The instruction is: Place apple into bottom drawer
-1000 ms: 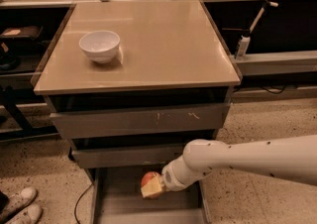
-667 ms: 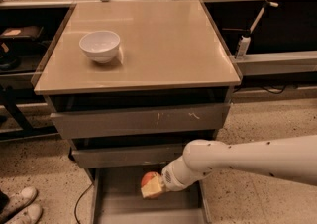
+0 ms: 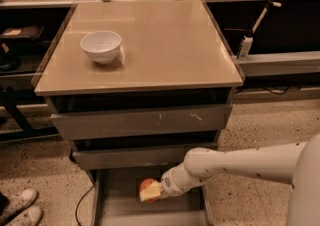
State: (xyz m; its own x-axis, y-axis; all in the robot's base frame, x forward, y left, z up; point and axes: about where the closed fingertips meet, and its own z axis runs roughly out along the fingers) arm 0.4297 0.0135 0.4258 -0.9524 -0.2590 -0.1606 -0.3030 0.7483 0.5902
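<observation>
Jaws of my gripper (image 3: 151,193) hug the apple (image 3: 146,185), low over the floor of the pulled-out bottom drawer (image 3: 117,192), because I want it to land softly inside, far below the white bowl (image 3: 101,46) up top.

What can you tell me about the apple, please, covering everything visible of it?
The apple is small, round and red-orange, with smooth-looking skin. Mainly its left part shows; the gripper covers its middle and right and touches it. It lies within the open bottom drawer, near the middle; whether it rests on the drawer's floor cannot be told.
</observation>
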